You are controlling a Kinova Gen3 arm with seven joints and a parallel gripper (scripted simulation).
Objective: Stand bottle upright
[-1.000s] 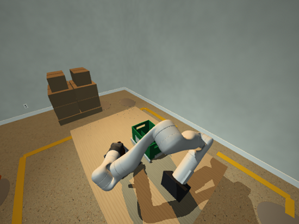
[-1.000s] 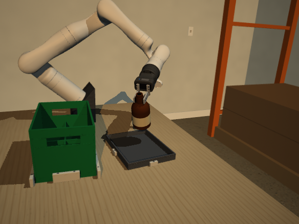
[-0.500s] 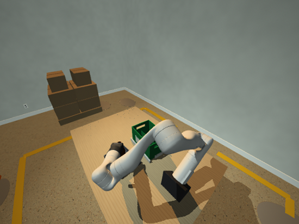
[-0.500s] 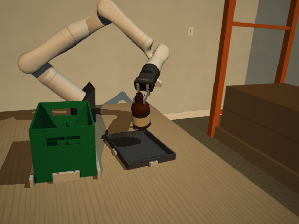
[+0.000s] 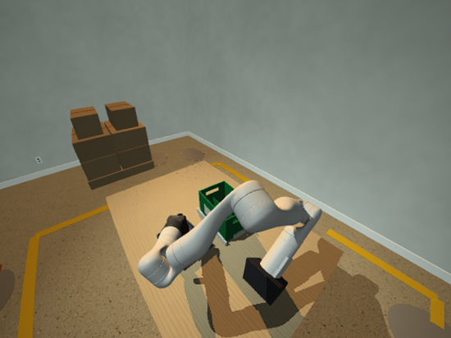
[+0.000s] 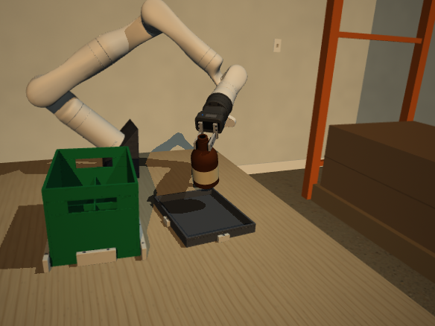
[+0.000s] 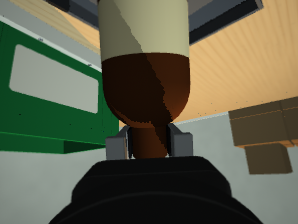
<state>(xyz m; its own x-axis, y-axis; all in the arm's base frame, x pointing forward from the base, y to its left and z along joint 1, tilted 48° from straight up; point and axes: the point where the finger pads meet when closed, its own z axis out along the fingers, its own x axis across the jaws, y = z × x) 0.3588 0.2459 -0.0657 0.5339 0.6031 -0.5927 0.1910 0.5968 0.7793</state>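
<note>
The black two-finger gripper [image 5: 178, 224] [image 6: 203, 144] [image 7: 149, 135] was clamped on the narrow neck of the brown bottle with a cream label [image 6: 205, 161] [image 7: 146, 85]. Seen in the exterior view, the bottle hung nearly upright, mouth toward twelve o'clock, its base by the far rim of the shallow dark-grey rectangular tray [image 6: 205, 239] [image 7: 227, 25], at about twelve o'clock from the tray's middle. The bottle had not been let go.

The tray lay level on the pale wooden table [image 6: 223, 283] [image 5: 152, 222] [image 7: 240, 65], with small light blocks [image 6: 223, 237] at its edges. The open green plastic crate [image 6: 93, 231] [image 5: 231, 230] [image 7: 10, 115] stood level at nine o'clock from the tray, apart from it, neither of them held.
</note>
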